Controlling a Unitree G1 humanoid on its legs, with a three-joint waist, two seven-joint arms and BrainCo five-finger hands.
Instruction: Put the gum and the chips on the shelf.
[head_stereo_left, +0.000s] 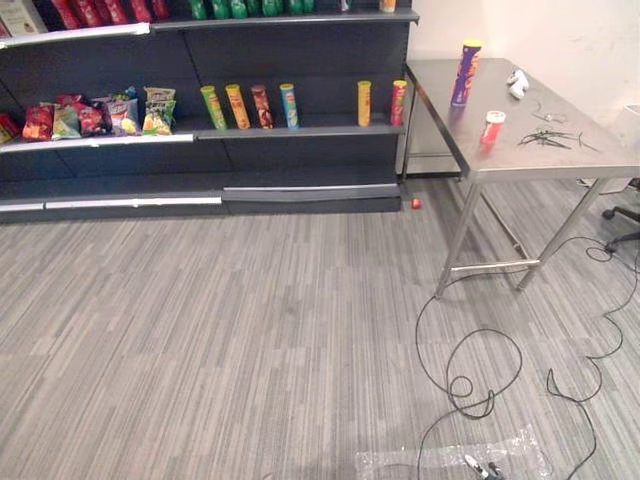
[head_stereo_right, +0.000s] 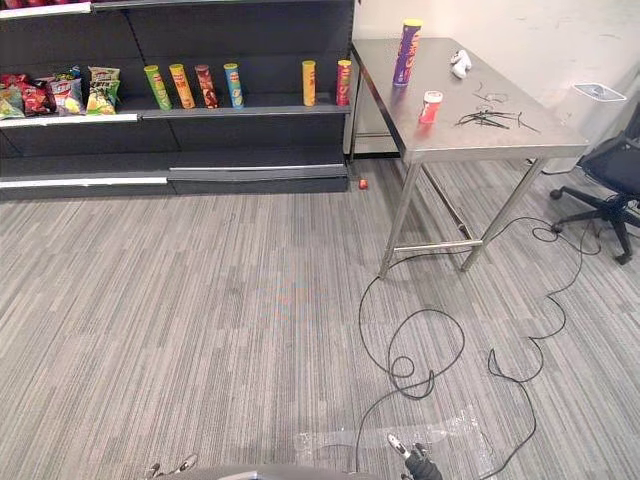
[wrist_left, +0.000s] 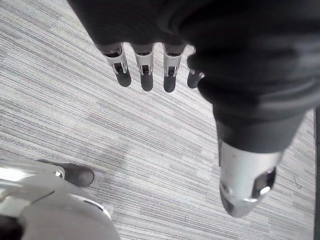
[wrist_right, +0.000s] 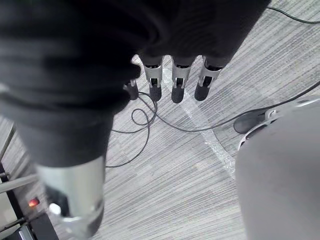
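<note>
Spanning the far side of the grey carpet (head_stereo_left: 250, 330): one dark shelf (head_stereo_left: 300, 128), its middle board stocked with snack bags (head_stereo_left: 100, 115) at the left and a row of upright cans (head_stereo_left: 238, 106) to the right.

Item: steel table (head_stereo_left: 560, 160), standing just right of the shelf's end.

Item: black office chair (head_stereo_right: 612, 172), right of the table.

Item: left hand (wrist_left: 145, 75), hanging over bare carpet, fingers straight and relaxed, holding nothing.

Item: right hand (wrist_right: 177, 82), likewise over the carpet, fingers straight, nothing in it.

Item: chips (head_stereo_left: 465, 72), a tall purple can, upright on the table's far part.

Item: gum (head_stereo_left: 492, 127), a small red tub with a white lid, on the table nearer the robot, apart from the chips.

Item: white object (head_stereo_left: 517, 82) and a tangle of black ties (head_stereo_left: 548, 138), also on the table.

Item: small red thing (head_stereo_left: 416, 203) on the carpet by the shelf's base.
</note>
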